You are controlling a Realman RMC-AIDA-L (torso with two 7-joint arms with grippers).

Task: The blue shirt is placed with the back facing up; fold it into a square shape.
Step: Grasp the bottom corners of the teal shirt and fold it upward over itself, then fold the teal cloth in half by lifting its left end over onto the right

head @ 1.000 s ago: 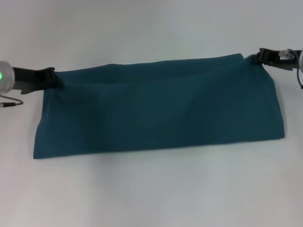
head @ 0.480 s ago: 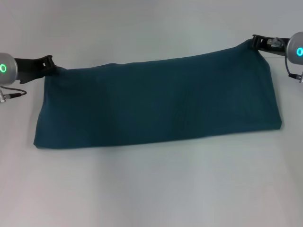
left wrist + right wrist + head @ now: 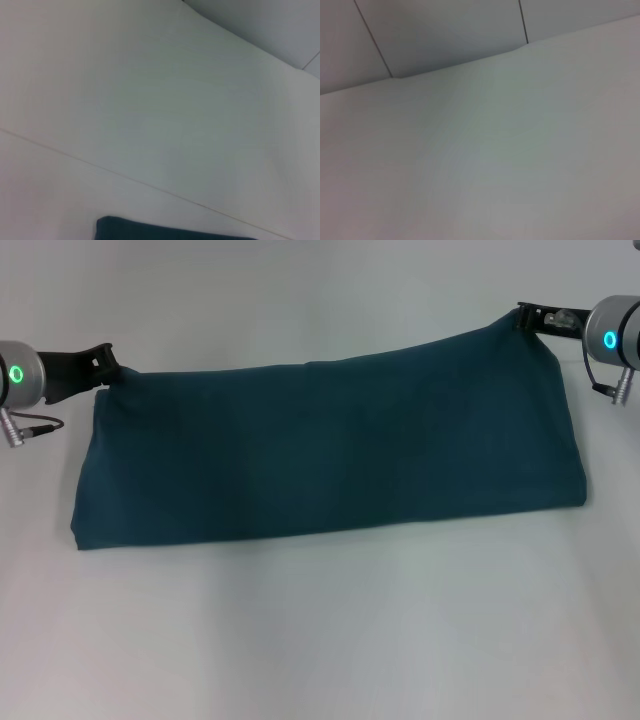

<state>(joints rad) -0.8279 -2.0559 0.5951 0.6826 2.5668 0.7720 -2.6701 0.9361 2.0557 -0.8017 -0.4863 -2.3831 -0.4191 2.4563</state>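
Across the middle of the white table [image 3: 320, 640] lay the blue shirt [image 3: 330, 455], folded into a long band that ran from 9 o'clock to 3 o'clock in the head view, much wider than it was deep. Its near edge rested flat on the table, while its far edge rose at both ends, where the cloth was drawn up into small peaks; the peak toward 2 o'clock stood higher than the one toward 10 o'clock, so the far edge slanted. At 10 o'clock the left gripper [image 3: 108, 368] was pinching the far left corner of the shirt, its black fingers pressed together on the cloth and its silver wrist with a green ring light just behind it at the frame edge. At 2 o'clock the right gripper [image 3: 524, 317] was pinching the far right corner in the same way, with its own ring-lit wrist behind it. From the left wrist view only a dark strip of the shirt [image 3: 170, 232] showed at the picture's edge against the pale table; the right wrist view showed only pale surfaces.
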